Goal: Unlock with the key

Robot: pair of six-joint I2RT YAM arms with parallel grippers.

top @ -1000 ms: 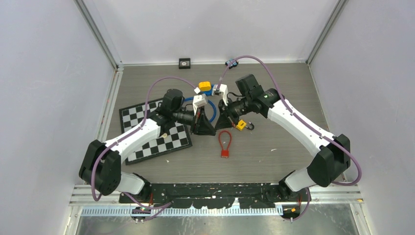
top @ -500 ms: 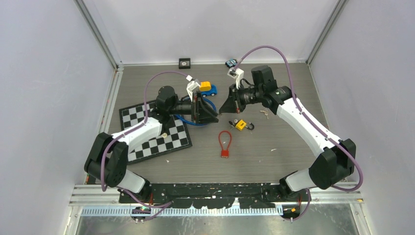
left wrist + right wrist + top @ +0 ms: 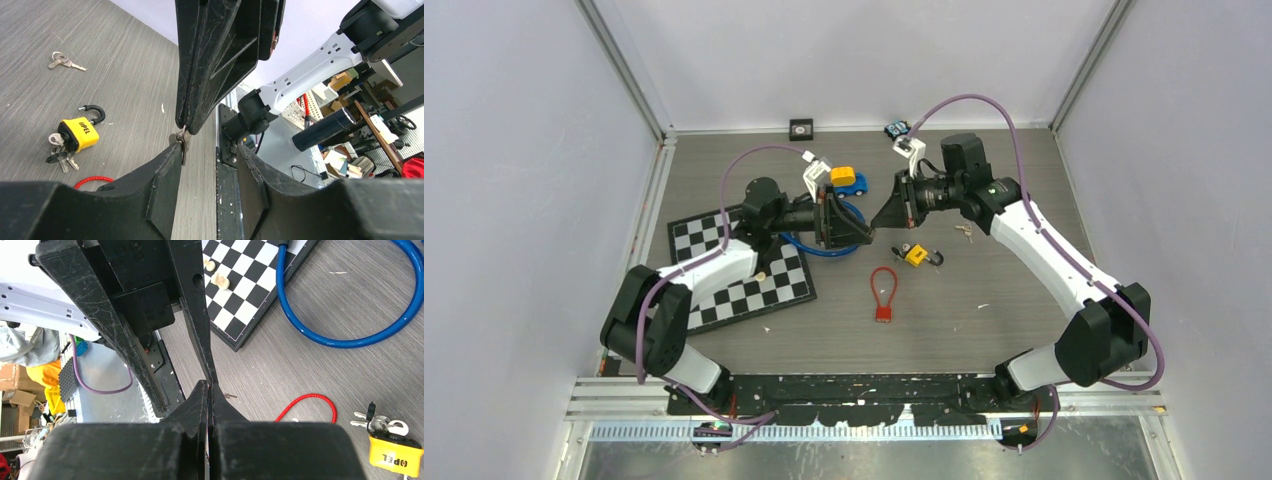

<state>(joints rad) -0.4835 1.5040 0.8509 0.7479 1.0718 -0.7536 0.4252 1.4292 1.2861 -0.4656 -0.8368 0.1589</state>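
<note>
A yellow padlock [image 3: 914,254] with a bunch of keys on it lies on the table; it also shows in the left wrist view [image 3: 79,134] and the right wrist view [image 3: 395,456]. My right gripper [image 3: 876,224] is raised, shut on a small metal key [image 3: 183,142] at its fingertips [image 3: 202,390]. My left gripper [image 3: 860,230] is open and faces it tip to tip. In the left wrist view the key touches my left gripper's [image 3: 207,150] left finger [image 3: 167,165]. The key's end is between the left jaws.
A red cable lock [image 3: 883,292] lies in front of the padlock. A blue cable loop [image 3: 824,247] and a chessboard [image 3: 734,285] with pieces lie under the left arm. Loose keys [image 3: 964,232] lie to the right. A yellow and blue toy car [image 3: 848,180] stands behind.
Both grippers have lifted off the table and turned to face each other. In the last half second they closed the gap until their tips meet.
</note>
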